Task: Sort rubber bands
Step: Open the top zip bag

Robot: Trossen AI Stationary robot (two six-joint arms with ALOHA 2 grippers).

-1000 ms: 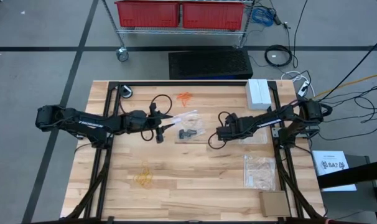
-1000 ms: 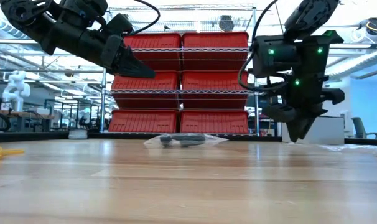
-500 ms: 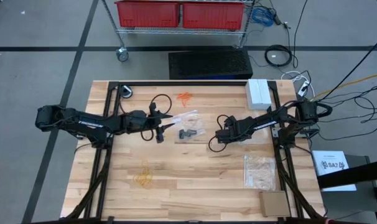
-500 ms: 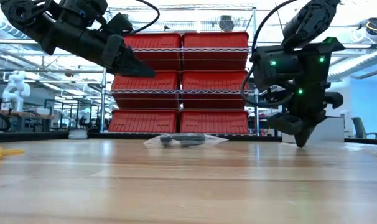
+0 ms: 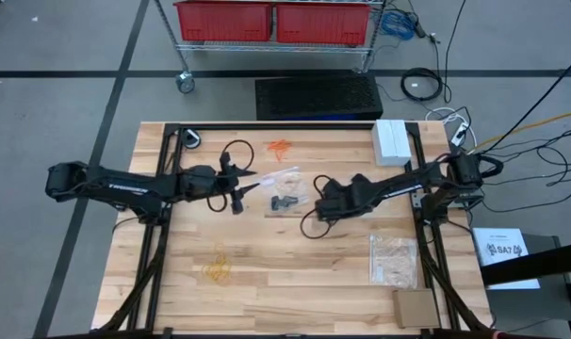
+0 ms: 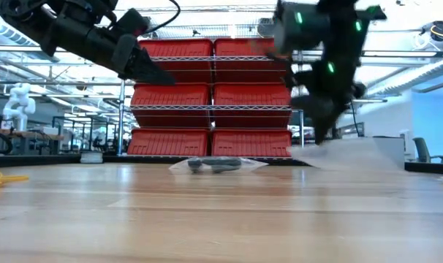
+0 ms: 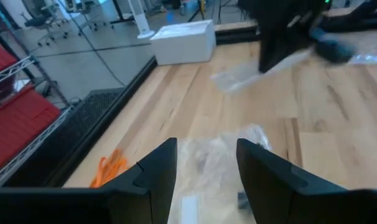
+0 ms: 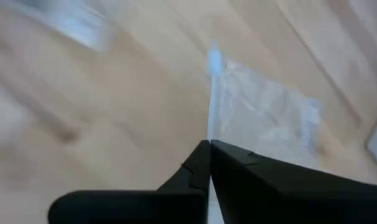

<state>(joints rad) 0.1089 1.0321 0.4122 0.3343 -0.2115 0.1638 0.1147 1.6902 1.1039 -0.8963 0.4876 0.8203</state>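
The right gripper [image 5: 316, 204] now sits further toward the middle of the desk [image 5: 295, 282] than a second ago, just beside the black rubber bands [image 5: 285, 201]. Its jaws, apart a second ago, are now together, pinched on the edge of a clear plastic bag [image 8: 263, 115]; in the low view that bag [image 6: 353, 153] hangs lifted and trailing from the gripper [image 6: 320, 135], where earlier it lay flat at the desk's right side. The left gripper [image 5: 251, 185] has drawn back a little toward its own side and hovers above the desk with its jaws apart, holding nothing; the left wrist view shows its two fingers [image 7: 154, 177] spread over another clear bag [image 7: 213, 168] lying on the wood.

The black rubber bands have not moved: they lie near the desk's middle on or in that clear bag, between the two grippers, seen in the low view as a dark clump [image 6: 214, 165]. The orange rubber bands [image 5: 280, 147] stay near the far edge, and the pale yellow rubber bands [image 5: 218, 266] stay on the left near part, well apart from both arms.

A further clear bag [image 5: 393, 259] lies flat on the desk's right side, with a brown cardboard piece [image 5: 415, 307] near the front right corner and a white box [image 5: 391, 141] at the far right. Red bins [image 6: 210, 98] on a wire shelf stand behind the desk. Nothing stands between the grippers and the black cluster.
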